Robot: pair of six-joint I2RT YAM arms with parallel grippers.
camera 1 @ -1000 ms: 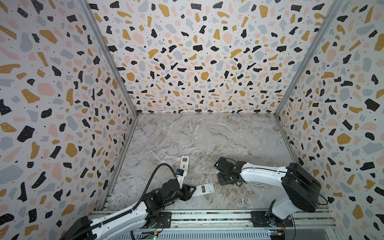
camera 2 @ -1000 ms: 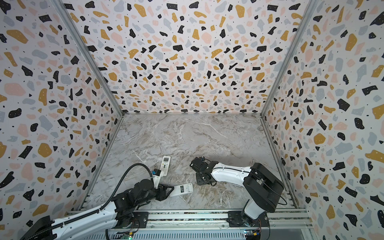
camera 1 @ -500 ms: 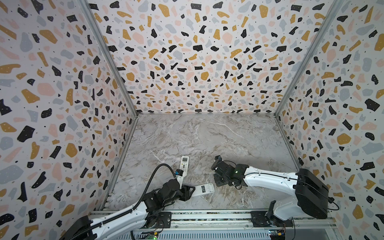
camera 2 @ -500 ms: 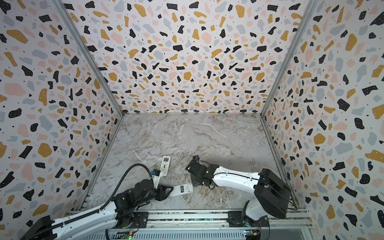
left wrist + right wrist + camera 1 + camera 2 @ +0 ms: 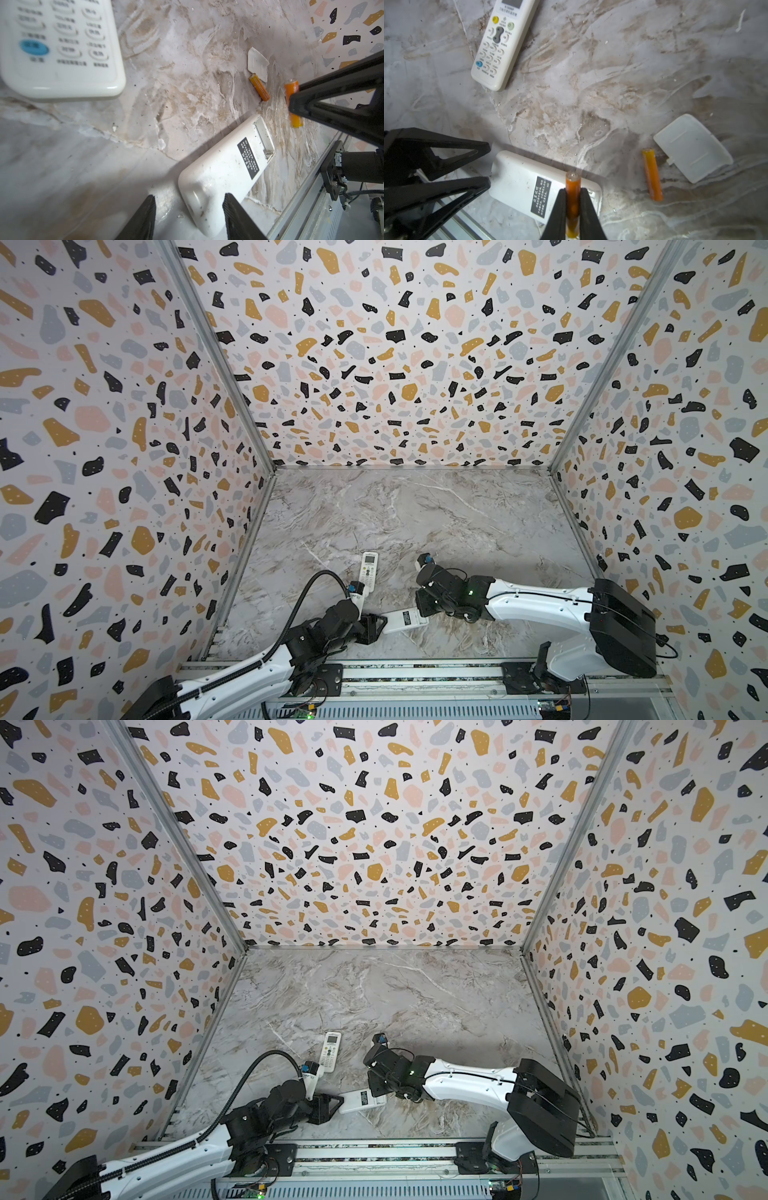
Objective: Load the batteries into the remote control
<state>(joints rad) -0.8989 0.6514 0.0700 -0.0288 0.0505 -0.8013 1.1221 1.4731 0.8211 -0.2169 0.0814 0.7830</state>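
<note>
Marble tabletop [image 5: 415, 510]; terrazzo-patterned walls [image 5: 374, 344]; metal rail [image 5: 415, 675] along front edge.

In a top view, a marble floor [image 5: 415, 522] lies between speckled walls [image 5: 374, 364], with a rail [image 5: 415, 674] along the bottom edge. Low in the frame, just left of centre, a face-down remote [image 5: 405, 619] lies between the left gripper [image 5: 376, 628], at its left end, and the right gripper [image 5: 423, 608], over its right end. A second remote [image 5: 368, 572] lies face up just above them.
</note>
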